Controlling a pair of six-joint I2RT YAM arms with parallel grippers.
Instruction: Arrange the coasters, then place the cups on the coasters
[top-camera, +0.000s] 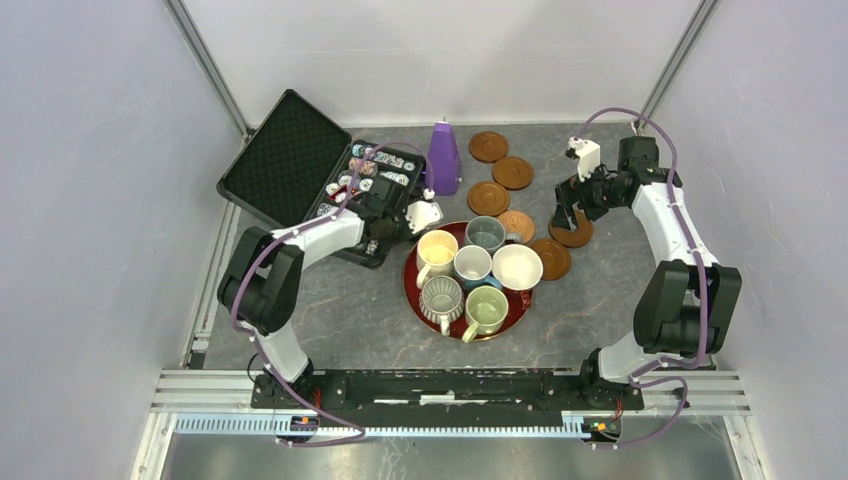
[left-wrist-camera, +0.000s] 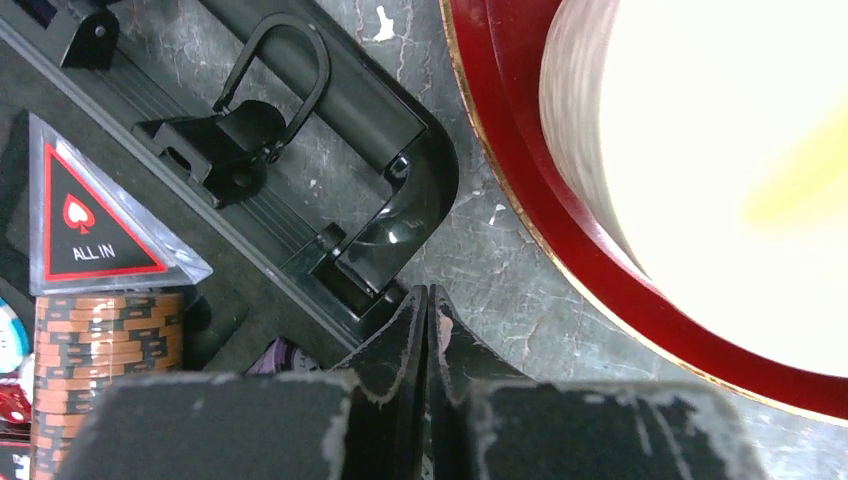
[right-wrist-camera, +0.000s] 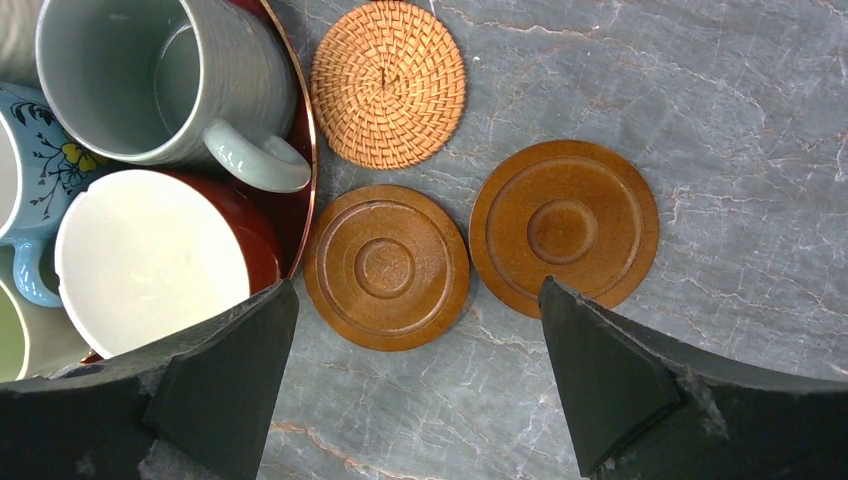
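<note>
Six coasters (top-camera: 512, 172) lie loose on the tabletop (top-camera: 620, 300), curving from 12 to 3 o'clock of the red tray (top-camera: 408, 285), where all six cups (top-camera: 470, 265) crowd together. Arranging the coasters looks to be the step in hand. The right tool (top-camera: 565, 215) hangs wide open and empty over a brown coaster (right-wrist-camera: 564, 228) at the tray's 2 o'clock. Next it probably needs to drop and pinch that rim. The left tool (left-wrist-camera: 428, 300), closed on nothing, sits at 10 o'clock beside the chip case (top-camera: 300, 160).
</note>
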